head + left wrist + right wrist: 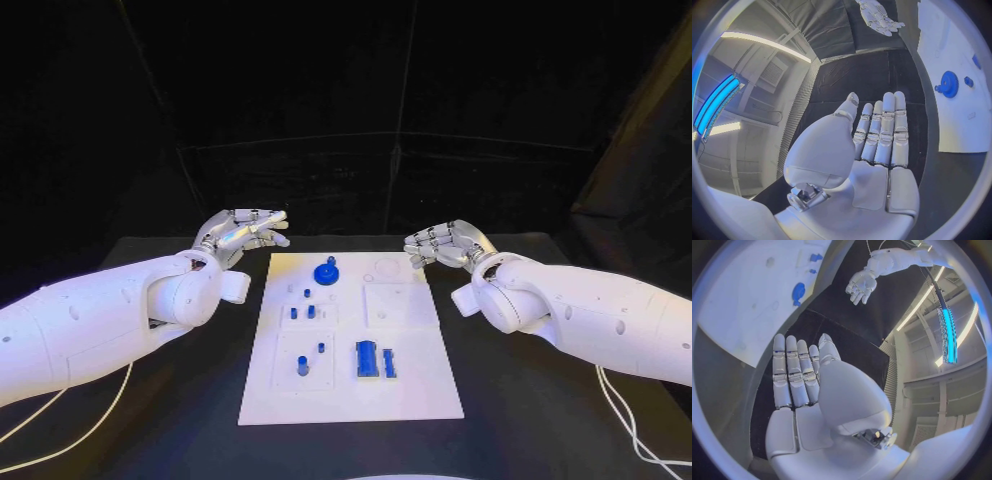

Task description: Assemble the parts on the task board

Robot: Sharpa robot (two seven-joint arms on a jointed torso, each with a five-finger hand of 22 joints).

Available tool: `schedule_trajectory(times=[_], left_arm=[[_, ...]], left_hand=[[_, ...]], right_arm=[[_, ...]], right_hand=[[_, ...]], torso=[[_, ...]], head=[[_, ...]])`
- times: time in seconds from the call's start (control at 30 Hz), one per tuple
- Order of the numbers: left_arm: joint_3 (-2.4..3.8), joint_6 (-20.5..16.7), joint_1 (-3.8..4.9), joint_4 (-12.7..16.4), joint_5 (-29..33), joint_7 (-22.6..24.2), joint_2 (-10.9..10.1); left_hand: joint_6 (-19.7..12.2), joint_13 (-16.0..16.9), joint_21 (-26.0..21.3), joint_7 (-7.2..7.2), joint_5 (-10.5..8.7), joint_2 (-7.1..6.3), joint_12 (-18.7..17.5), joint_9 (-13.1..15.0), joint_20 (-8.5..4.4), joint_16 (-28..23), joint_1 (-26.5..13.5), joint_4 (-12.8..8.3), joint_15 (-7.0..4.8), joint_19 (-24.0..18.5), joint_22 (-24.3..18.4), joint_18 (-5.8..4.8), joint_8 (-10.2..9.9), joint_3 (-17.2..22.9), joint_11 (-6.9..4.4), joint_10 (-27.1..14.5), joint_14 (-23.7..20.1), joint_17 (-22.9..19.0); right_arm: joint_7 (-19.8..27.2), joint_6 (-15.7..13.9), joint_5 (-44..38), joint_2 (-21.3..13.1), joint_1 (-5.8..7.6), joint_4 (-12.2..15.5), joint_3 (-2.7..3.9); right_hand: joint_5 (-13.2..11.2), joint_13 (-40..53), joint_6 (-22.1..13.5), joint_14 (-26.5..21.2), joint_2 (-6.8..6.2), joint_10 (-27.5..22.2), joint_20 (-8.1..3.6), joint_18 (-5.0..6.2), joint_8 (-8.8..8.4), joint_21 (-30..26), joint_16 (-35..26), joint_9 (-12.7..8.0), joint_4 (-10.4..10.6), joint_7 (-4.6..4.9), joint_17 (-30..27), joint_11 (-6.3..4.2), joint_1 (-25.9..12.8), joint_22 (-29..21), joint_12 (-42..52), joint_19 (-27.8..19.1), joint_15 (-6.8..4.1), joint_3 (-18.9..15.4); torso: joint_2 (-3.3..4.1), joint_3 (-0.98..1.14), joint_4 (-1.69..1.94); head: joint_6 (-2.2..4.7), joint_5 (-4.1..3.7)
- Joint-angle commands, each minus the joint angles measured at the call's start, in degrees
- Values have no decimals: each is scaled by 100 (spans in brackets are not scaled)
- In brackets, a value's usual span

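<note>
The white task board (418, 380) lies in the middle of the black table. A round blue gear-like part (327, 271) stands near its far end, also seen as the blue gear (949, 83) and blue gear (798, 291). Small blue pegs (300, 312) sit mid-board, and two blue blocks (375, 359) lie nearer me. My left hand (242, 232) hovers beyond the board's far left corner, fingers straight, holding nothing. My right hand (444, 243) hovers at the far right corner, likewise empty. In the wrist views the left hand (876, 135) and right hand (798, 375) show flat, extended fingers.
Black table (548, 420) surrounds the board, with bare room on both sides. Thin white cables (620, 410) trail off the arms near the front edge. A dark curtain backs the table.
</note>
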Motion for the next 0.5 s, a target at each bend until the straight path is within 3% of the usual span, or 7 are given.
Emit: schedule_trajectory(times=[0.03, 0.17, 0.27, 0.3, 0.43, 0.47, 0.5], left_arm=[[6, -43, -28, -286, 449, 389, 181], [8, -112, -59, -575, 502, 444, 395], [9, -159, -76, -733, 519, 472, 527], [1, -66, -74, -666, 317, 216, 483], [37, -183, -107, -571, 284, 227, 460], [55, -241, -124, -522, 268, 233, 449], [78, -315, -145, -462, 247, 240, 434]], left_hand=[[-24, -11, -398, -4, -1, 25, -185, -11, 151, -623, 64, -18, 92, -281, -337, 48, -99, -52, 46, 68, -32, -266], [60, -9, -832, 3, -3, 48, -535, -12, 318, -1438, 81, -43, 172, -487, -808, 91, -269, -137, 77, 226, 116, -598], [98, -9, -930, -11, -8, 52, -680, -12, 334, -1720, 92, -65, 210, -483, -967, 95, -344, -179, 85, 295, 201, -695], [-1630, -363, -1197, -342, -334, -315, -1004, -383, -108, -2191, -2288, -197, -15, -1904, -1486, -290, -531, -73, -179, -1483, -1510, -1201], [-2075, -363, -1280, -425, -334, -315, -1110, -383, -217, -2355, -2901, -197, -74, -2296, -1646, -290, -587, -73, -257, -1938, -1946, -1201], [-2210, -363, -1302, -451, -334, -315, -1140, -383, -247, -2395, -3088, -197, -92, -2407, -1689, -290, -1001, -73, -278, -2077, -2081, -1201], [-2350, -363, -1324, -477, -334, -315, -1168, -383, -282, -2436, -3281, -197, -111, -2525, -1732, -331, -1001, -73, -300, -2221, -2219, -1201]], right_arm=[[1013, 586, 992, 245, 14, -475, 2], [1179, 788, 1109, 530, 22, -928, 5], [1239, 878, 1146, 679, 24, -1148, 7], [798, 490, 790, 636, 14, -1067, 0], [829, 387, 855, 600, -3, -951, 18], [844, 335, 887, 581, -11, -892, 27], [864, 269, 929, 557, -21, -816, 39]], right_hand=[[-19, -489, 95, 34, 21, 39, 92, 58, -207, -478, -365, -148, -143, 29, -414, 16, -60, -395, -62, 146, 88, 21], [-48, -878, 176, 186, 31, 61, 101, 40, -375, -810, -563, -282, -274, 22, -755, 59, -228, -703, -69, 416, 80, 35], [-60, -1017, 202, 237, 50, 79, 104, 30, -415, -933, -583, -335, -350, 31, -887, 55, -302, -820, -68, 523, 77, 57], [-409, -1471, -1480, -1695, -205, -1828, -276, -309, -793, -1324, -947, -822, -790, -323, -1077, -210, -2913, -1154, -448, -1200, -129, 487], [-519, -1471, -1873, -2139, -273, -2283, -374, -311, -793, -1447, -947, -822, -790, -405, -1150, -269, -3622, -1261, -448, -1609, -180, 609], [-552, -1471, -2012, -2298, -292, -2441, -406, -347, -793, -1481, -947, -822, -790, -433, -1167, -291, -3842, -1291, -448, -1753, -198, 643], [-582, -1471, -2146, -2452, -313, -2594, -438, -379, -793, -1514, -947, -822, -790, -459, -1578, -313, -4056, -1318, -448, -1892, -608, 674]], torso=[[-110, 12, 6], [-122, 24, 8], [-112, 38, 28], [-101, 20, 7], [-122, 71, 11], [-133, 96, 14], [-147, 128, 17]], head=[[126, 26], [234, 57], [336, 57], [266, 53], [324, 86], [353, 102], [390, 123]])
